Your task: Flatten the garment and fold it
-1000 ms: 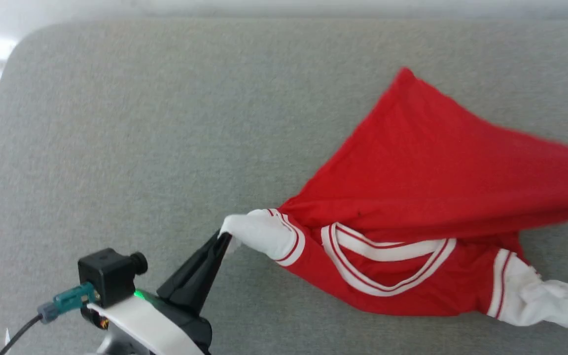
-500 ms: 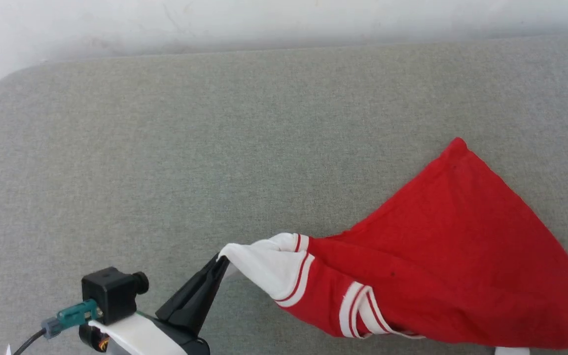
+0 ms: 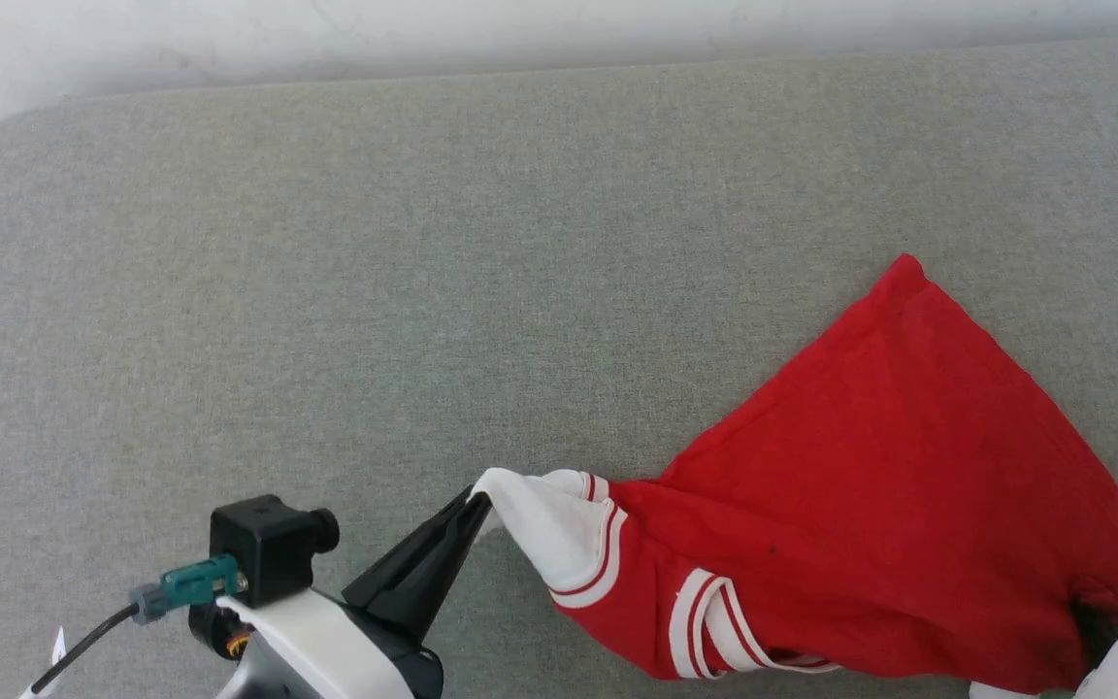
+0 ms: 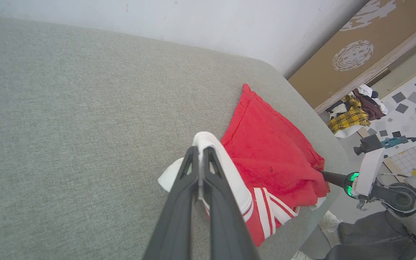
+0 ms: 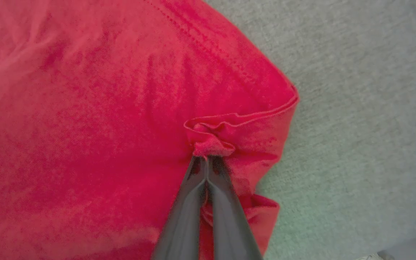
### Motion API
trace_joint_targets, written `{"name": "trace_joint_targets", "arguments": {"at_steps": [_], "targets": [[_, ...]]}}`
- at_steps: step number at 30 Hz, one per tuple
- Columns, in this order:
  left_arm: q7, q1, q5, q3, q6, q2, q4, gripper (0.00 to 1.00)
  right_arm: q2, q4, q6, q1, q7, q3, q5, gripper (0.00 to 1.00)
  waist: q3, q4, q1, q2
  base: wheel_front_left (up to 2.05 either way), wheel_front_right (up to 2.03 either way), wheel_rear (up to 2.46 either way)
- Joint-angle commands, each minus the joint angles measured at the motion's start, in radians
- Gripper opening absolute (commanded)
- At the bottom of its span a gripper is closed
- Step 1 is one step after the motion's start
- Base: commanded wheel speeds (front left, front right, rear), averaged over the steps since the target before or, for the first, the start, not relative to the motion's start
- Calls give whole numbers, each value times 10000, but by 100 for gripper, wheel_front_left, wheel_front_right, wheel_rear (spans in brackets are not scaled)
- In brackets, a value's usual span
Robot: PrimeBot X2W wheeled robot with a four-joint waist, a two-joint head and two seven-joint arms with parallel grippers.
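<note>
on grey surface [image 3: 326,291], garment [image 3: 889,485] clamped by left end effector [image 3: 479,500], right end effector [image 5: 207,157]

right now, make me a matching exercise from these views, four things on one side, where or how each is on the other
Things
1. left gripper, long dark fingers
2. right gripper, long dark fingers
3. red jersey T-shirt with white sleeves
4. yellow plaid cloth pile

States
A. on the floor beyond the grey fabric surface
B. shut on bunched red cloth
C. shut on a white sleeve
D. rumpled, not yet flat

Pairs: 1-C, 2-B, 3-D, 4-A
</note>
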Motion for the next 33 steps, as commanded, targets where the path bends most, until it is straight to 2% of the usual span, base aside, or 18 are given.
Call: {"name": "trace_joint_targets", "arguments": {"at_steps": [1, 2, 3, 4, 5, 8, 15, 18, 21, 25, 33], "targets": [[-10, -128, 62, 3, -94, -70, 27, 0, 73, 363, -25, -207, -2, 95, -48, 0, 0, 0, 1, 0, 0, 0, 0], [-36, -111, 24, 19, -93, -91, 27, 0, 73, 258, -25, -194, -33, 57, -34, 14, -2, -1, 1, 0, 0, 0, 0], [-65, -93, -4, 32, -95, -107, 30, 0, 73, 74, -25, -155, -34, 13, -37, 58, -7, -1, 1, 0, 0, 0, 0], [-65, -93, -4, 32, -95, -107, 30, 0, 73, 74, -25, -155, -34, 13, -37, 58, -7, -1, 1, 0, 0, 0, 0], [-95, -78, -20, 40, -97, -120, 39, 0, 73, -183, -25, -99, -17, -64, -51, 100, -10, 2, 1, 0, 0, 0, 0], [-213, -36, -55, 72, -104, -171, 61, 0, 73, -1312, -25, 89, 327, -301, -81, 100, 6, 14, 1, 0, 0, 0, 0], [-521, -17, -89, 176, -171, -260, 57, 0, 8, -5001, -25, -81, 2291, -854, -37, 100, 209, 147, 1, 0, 0, 0, 0], [-611, -81, -61, 208, -215, -275, 42, 0, -272, -5657, -25, -828, 2928, -780, -208, 100, 422, 248, 1, 0, 0, 0, 0], [-686, -162, -17, 258, -233, -272, 12, 0, -832, -5383, -25, -1866, 3189, -139, -514, 100, 695, 297, 1, 0, 0, 0, 0], [-706, -316, 55, 289, -263, -248, -74, 0, -1545, -4036, -25, -3293, 3275, 1040, -1102, 100, 1131, 409, 1, 0, 0, 0, 0], [-537, -820, 200, 172, -404, -280, -136, 0, -1966, -1522, -25, -5363, 3316, 2497, -1588, 100, 1824, 810, 1, 0, 0, 0, 0]]}}
